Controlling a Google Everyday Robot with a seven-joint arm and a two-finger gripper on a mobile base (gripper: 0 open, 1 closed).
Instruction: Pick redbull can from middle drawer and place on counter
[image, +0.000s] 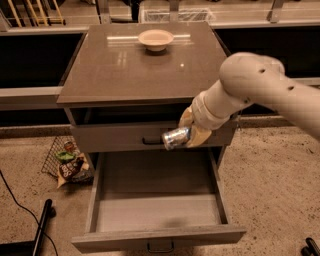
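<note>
My gripper (189, 134) is shut on the redbull can (174, 138), a shiny silver and blue can held lying sideways. It hangs in front of the shallower grey drawer front (120, 137), above the back of the open middle drawer (155, 210). The drawer's pale grey floor is bare and its dark handle shows at the bottom edge. The counter (125, 65) is the glossy brownish-grey top just above and behind the can. My white arm (250, 85) comes in from the right.
A pale bowl (156, 39) stands at the back middle of the counter. A wire basket with snack packets (67, 162) sits on the speckled floor left of the cabinet. A black cable and pole (40, 230) lie at the lower left.
</note>
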